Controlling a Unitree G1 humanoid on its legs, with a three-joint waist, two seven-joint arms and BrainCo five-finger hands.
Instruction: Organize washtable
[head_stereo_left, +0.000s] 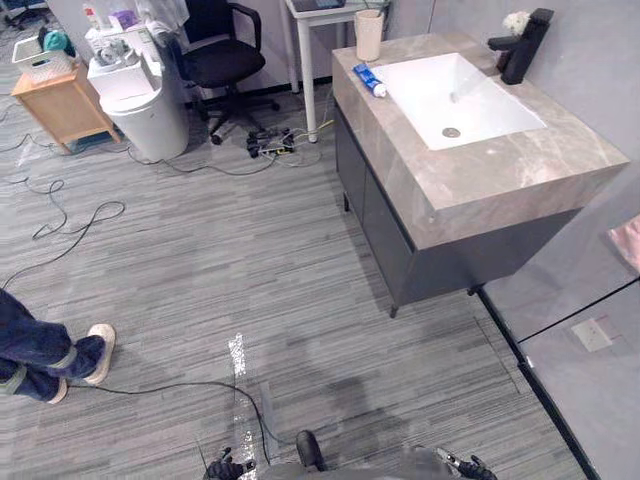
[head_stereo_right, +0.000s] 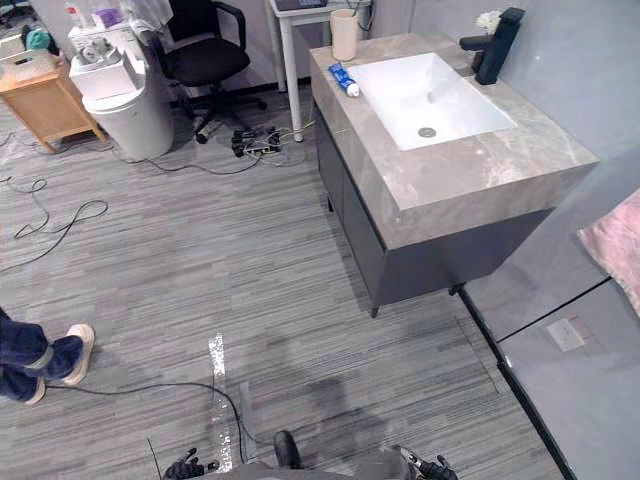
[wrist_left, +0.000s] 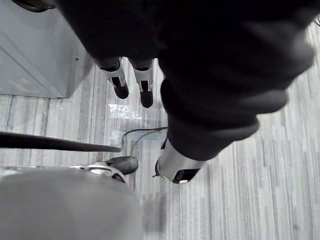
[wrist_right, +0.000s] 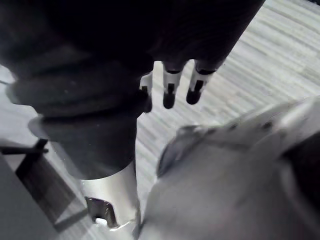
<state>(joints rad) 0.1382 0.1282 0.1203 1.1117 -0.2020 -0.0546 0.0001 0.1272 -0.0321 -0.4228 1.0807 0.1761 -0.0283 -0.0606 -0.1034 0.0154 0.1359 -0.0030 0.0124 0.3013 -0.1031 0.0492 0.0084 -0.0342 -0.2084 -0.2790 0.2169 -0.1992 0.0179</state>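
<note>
both of my hands hang low at my sides, well apart from the desk (head_stereo_left: 500, 175). the left hand (wrist_left: 145, 82) has its fingers straight and slack with nothing in them. the right hand (wrist_right: 169, 90) looks the same, loose and empty above the floor. nothing is taken up yet.

what i have to tidy sits at the far end of the desk. a blue and white tube (head_stereo_left: 370, 80) lies flat on the stone just beside the far corner of the white basin (head_stereo_left: 470, 95). a pale cup (head_stereo_left: 369, 34) stands upright beyond it, near the desk's back corner. the two are near each other but not touching. a black faucet (head_stereo_left: 522, 45) stands on the other side of the basin.

i judge the tube light and soft, likely to dent or bulge if squeezed hard, and its glossy skin may slide on the smooth stone. it lies too flat to get under, so i would pinch it across the middle of its body, thumb on one long side and fingers on the other, with mild pressure. the cup looks light and stiff but easy to tip. i cannot tell its material, so i would treat it as breakable and wrap the lower half of its wall rather than take it by the rim. first i need to walk closer.
</note>
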